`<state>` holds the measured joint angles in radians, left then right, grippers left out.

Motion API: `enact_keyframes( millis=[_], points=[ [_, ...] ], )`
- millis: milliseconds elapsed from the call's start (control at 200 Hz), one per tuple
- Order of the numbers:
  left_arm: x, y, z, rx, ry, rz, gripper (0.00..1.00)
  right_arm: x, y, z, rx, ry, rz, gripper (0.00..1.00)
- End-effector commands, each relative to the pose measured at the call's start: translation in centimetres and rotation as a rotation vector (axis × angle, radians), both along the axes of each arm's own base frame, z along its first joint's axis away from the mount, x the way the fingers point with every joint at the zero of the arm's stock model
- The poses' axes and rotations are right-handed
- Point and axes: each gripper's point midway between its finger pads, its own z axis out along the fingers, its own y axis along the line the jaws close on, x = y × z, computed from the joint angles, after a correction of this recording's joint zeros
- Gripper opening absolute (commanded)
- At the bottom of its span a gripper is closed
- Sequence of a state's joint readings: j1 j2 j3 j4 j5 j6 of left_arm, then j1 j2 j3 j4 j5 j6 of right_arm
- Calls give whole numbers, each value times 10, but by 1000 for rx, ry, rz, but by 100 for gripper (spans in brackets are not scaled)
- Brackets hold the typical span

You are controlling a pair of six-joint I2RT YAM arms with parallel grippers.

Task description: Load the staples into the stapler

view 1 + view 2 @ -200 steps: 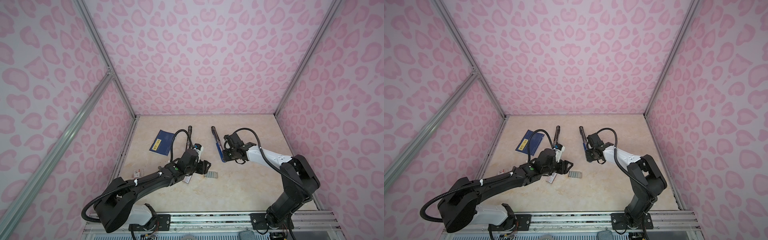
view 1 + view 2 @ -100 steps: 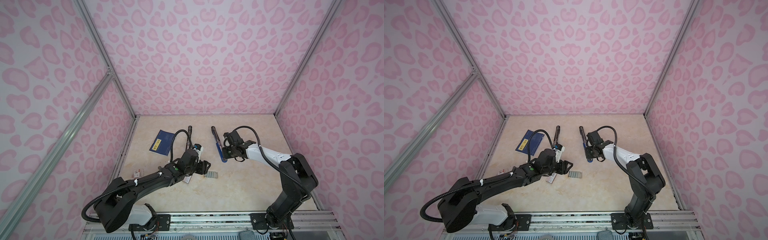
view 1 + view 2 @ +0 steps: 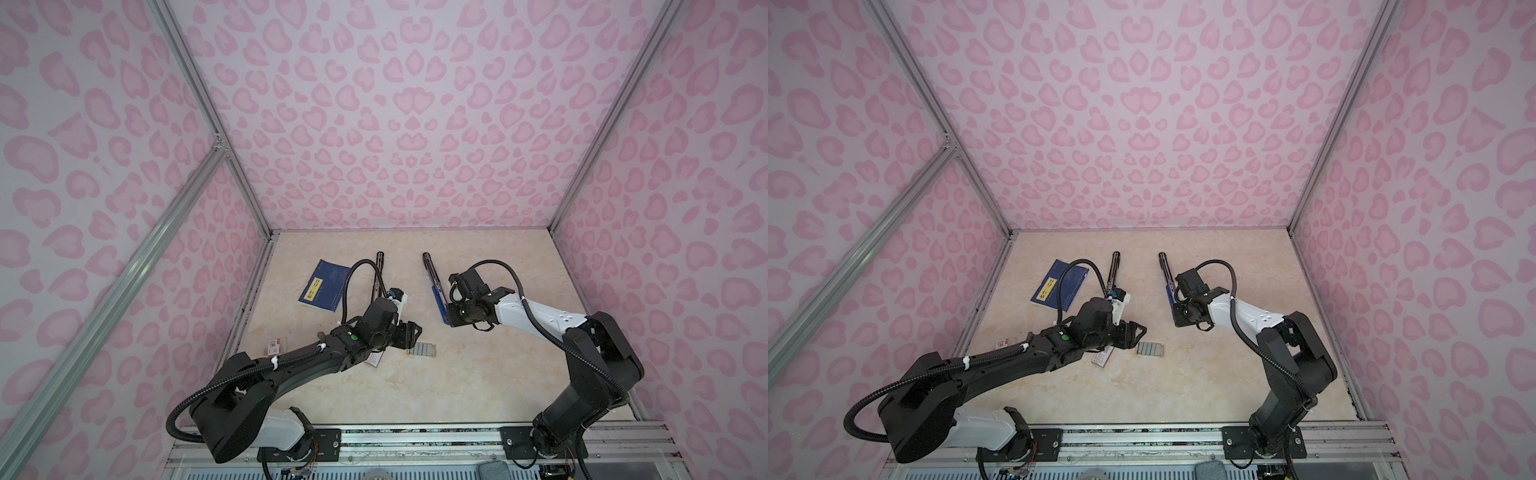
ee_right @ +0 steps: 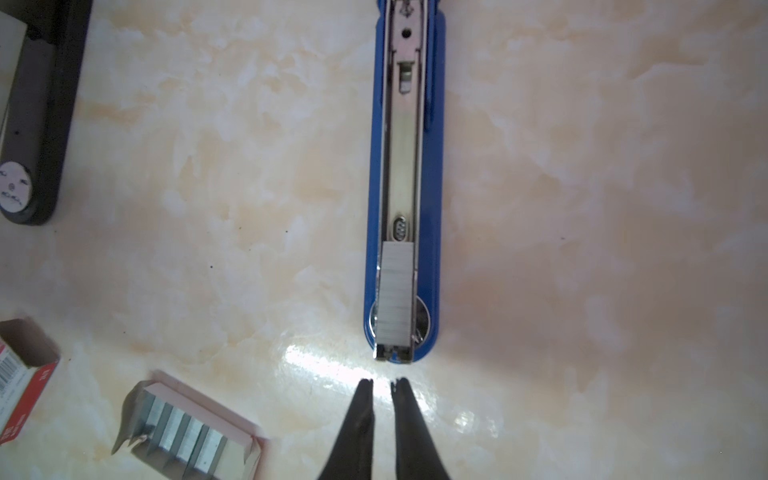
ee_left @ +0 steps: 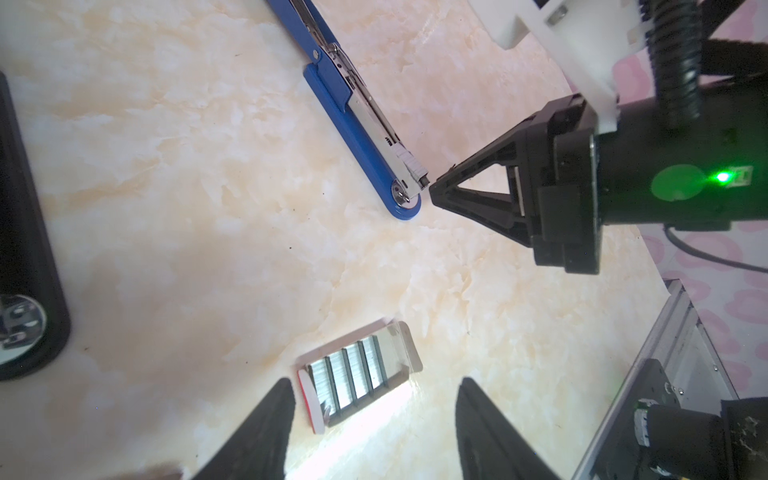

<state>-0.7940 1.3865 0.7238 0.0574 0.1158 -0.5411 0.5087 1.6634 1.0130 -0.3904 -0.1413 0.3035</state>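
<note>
Right hand: your right hand (image 4: pixel 382 384) has its fingers drawn almost together with only a thin slit between them. It grips nothing, and its tips sit just off the front end of the blue stapler (image 4: pixel 434 208).
Left hand: your left hand (image 5: pixel 376 384) stands wide open and empty, near the blue stapler's front end on the left arm's side.
Staples: the staples (image 5: pixel 353 376) lie flat on the table (image 4: pixel 582 249) well below the left hand's fingertips. The hand does not touch them. They are near the blue stapler's front end, apart from it.
Staple strip: one staple strip (image 4: pixel 397 291) lies in the blue stapler's open channel at its front end, slightly askew.
Black stapler: the black stapler (image 3: pixel 379 270) lies well apart from the blue stapler, on the left arm's side.
</note>
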Motion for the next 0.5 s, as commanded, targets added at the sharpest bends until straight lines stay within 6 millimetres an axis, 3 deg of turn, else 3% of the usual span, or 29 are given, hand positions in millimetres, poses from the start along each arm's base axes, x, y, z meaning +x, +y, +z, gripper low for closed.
enact_keyframes(
  millis=[0, 495],
  points=[
    [3, -5, 6, -24, -13, -2, 64, 6, 2, -2, -1, -6, -9, 15],
    [1, 0, 0, -12, -4, 8, 64, 33, 7, -11, -7, -8, -24, 14]
  ],
)
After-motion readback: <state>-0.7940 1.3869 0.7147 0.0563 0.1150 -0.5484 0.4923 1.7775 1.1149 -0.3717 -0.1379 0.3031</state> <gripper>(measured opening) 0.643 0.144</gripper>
